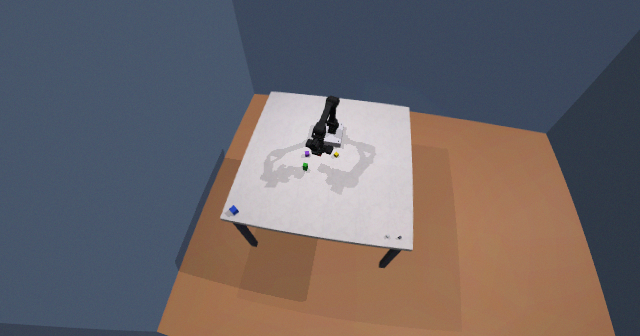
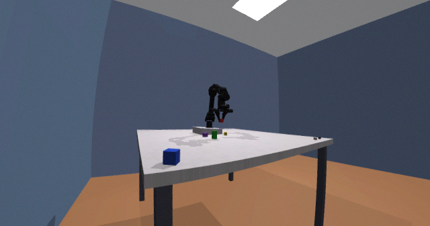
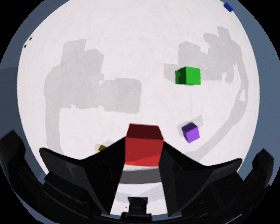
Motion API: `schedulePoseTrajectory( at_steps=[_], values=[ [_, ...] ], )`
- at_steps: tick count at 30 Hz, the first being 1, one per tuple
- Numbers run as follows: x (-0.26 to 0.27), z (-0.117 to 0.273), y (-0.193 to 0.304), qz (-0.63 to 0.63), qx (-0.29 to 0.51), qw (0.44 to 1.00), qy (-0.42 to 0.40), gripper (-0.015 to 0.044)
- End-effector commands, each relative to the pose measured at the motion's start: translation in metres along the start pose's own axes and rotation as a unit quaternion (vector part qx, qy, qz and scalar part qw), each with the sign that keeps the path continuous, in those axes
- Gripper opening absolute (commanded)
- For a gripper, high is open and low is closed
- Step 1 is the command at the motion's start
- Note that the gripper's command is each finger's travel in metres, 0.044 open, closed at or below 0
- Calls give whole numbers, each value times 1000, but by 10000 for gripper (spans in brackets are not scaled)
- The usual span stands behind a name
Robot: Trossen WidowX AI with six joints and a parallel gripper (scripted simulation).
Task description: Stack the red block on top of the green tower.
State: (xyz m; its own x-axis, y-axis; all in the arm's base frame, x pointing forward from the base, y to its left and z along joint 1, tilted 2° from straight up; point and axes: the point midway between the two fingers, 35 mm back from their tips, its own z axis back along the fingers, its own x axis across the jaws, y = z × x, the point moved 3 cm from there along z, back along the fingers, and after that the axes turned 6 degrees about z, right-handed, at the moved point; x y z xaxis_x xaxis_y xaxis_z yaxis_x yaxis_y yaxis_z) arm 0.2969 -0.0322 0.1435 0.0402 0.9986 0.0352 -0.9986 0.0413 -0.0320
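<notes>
The red block (image 2: 221, 120) (image 3: 144, 150) is held between the fingertips of my gripper (image 2: 221, 120) (image 3: 142, 142), well above the table. In the top view only a sliver of red shows under the gripper. The gripper is shut on the red block. The green tower (image 1: 305, 166) (image 2: 214, 134) (image 3: 190, 76) stands upright on the table, away from the gripper, toward the upper right in the wrist view. Nothing rests on top of it.
A purple block (image 1: 307, 153) (image 2: 205, 134) (image 3: 191, 132) lies between the arm's base and the green tower. A small yellow block (image 1: 336, 154) (image 2: 225, 134) (image 3: 102, 148) lies on the other side. A blue block (image 1: 233, 210) (image 2: 171, 157) (image 3: 228, 7) sits at a far table corner.
</notes>
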Motion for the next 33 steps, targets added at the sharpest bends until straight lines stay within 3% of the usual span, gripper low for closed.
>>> schedulePoseTrajectory(
  at_steps=[1, 27, 33],
  values=[
    [-11, 1, -12, 0, 2, 1000, -1, 0],
    [-87, 0, -76, 0, -1, 1000, 2, 0],
    [-87, -21, -76, 0, -1, 1000, 2, 0]
  ],
)
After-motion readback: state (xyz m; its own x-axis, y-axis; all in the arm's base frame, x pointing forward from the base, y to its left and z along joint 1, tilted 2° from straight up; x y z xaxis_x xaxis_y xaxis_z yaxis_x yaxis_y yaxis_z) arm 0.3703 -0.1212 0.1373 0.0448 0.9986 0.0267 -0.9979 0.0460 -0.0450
